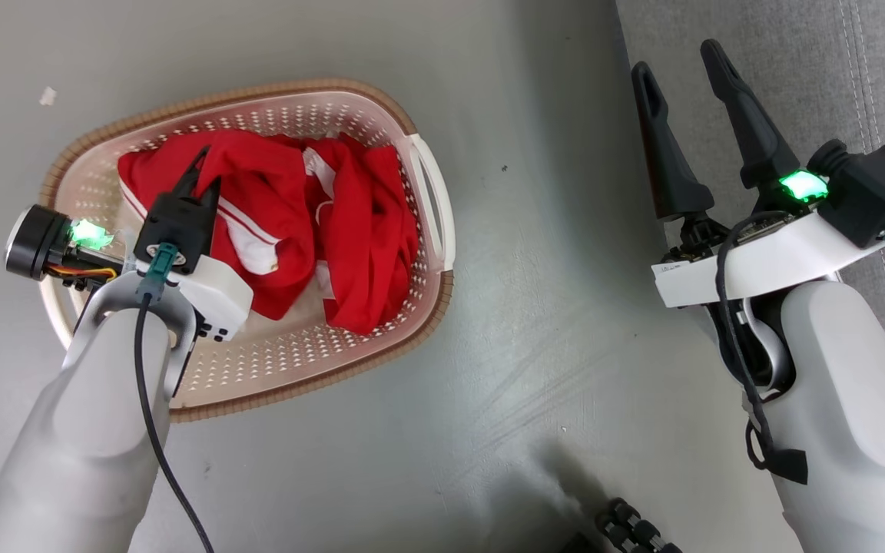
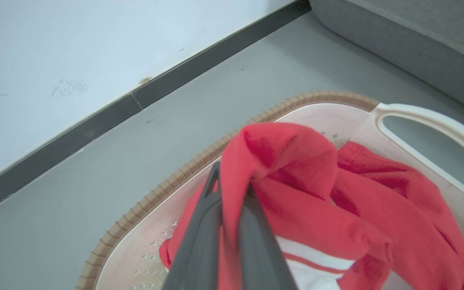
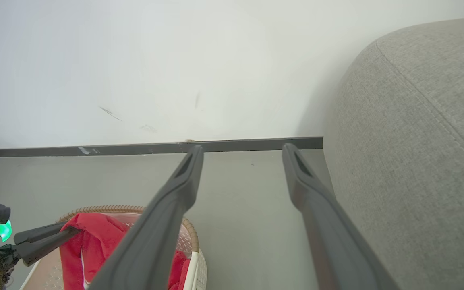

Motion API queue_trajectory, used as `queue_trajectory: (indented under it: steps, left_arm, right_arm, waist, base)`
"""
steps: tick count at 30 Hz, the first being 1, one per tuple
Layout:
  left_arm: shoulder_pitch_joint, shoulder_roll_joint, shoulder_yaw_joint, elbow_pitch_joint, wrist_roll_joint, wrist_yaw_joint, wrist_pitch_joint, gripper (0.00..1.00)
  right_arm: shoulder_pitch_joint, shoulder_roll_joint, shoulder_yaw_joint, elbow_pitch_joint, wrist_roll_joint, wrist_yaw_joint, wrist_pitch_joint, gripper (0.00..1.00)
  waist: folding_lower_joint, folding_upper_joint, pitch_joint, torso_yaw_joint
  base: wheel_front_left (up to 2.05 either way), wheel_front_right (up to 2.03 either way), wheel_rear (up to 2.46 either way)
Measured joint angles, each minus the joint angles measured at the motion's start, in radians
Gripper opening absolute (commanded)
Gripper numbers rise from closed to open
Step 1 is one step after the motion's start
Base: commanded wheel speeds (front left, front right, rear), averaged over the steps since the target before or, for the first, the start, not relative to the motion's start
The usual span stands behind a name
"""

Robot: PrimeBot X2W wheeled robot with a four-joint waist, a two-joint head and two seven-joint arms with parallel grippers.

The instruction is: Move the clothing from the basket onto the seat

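A: What do we hold in the left gripper (image 1: pixel 209 167)?
B: We pinch a fold of the red clothing (image 1: pixel 273 207); the rest lies in the basket (image 1: pixel 296 86) below it.
A: And the right gripper (image 1: pixel 677 60)?
B: Spread wide, with the seat (image 1: pixel 796 77) just beside it.

Head overhead, wrists low; shared basket (image 1: pixel 281 86)

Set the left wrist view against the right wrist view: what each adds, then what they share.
Left wrist view adds: a close look at the fold of clothing pinched in the shut left gripper. Right wrist view adds: the right gripper, open above the floor beside the seat. Both share the basket, clothing, left gripper, seat, floor, wall and baseboard.
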Motion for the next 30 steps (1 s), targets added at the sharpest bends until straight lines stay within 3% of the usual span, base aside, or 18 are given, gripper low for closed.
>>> queue_trajectory:
  steps: [17,30]
  left_arm:
    - [0.146,-0.031,0.108,-0.183,-0.127,0.043,-0.018,0.0]
    - [0.252,-0.048,0.127,-0.334,-0.17,0.032,-0.018,0.0]
  right_arm:
    - [-0.022,-0.006,0.041,0.087,-0.049,0.0,0.0,1.0]
    - [0.018,-0.055,0.079,0.164,-0.06,0.0,0.0,1.0]
  waist:
    - [0.0,0.0,-0.132,0.088]
    - [-0.0001,0.0,-0.283,0.174]
  base:
    - [0.0,0.0,0.0]
    - [0.0,0.0,0.0]
